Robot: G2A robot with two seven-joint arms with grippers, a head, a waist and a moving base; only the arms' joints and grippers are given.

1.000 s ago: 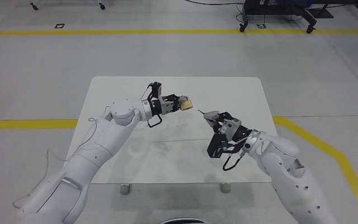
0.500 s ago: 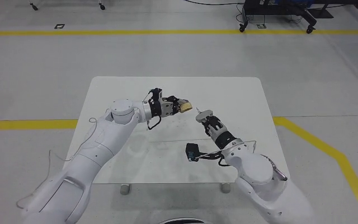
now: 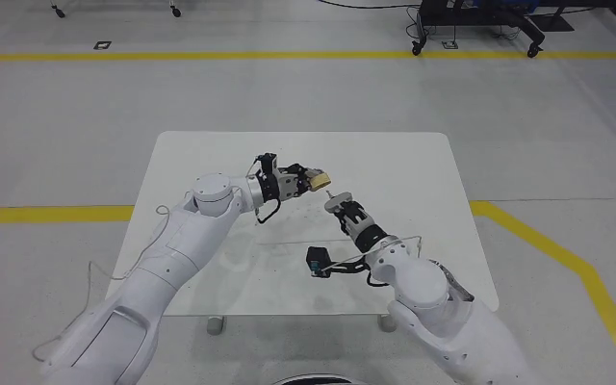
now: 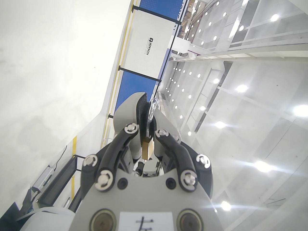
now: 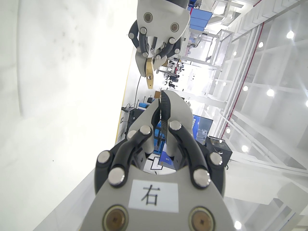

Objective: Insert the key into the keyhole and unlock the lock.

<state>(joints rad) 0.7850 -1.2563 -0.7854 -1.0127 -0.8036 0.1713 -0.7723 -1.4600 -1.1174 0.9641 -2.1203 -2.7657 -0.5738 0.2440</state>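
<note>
Over mid-counter: my left fingers clamp the lock, my right fingers pinch the key, tip just short of the keyhole. Risk: slight tilt and the key jams or slips loose.

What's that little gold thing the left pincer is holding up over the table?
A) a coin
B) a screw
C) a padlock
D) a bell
C: the left pincer is shut on a brass padlock, whose keyhole shows in the right wrist view.
</note>
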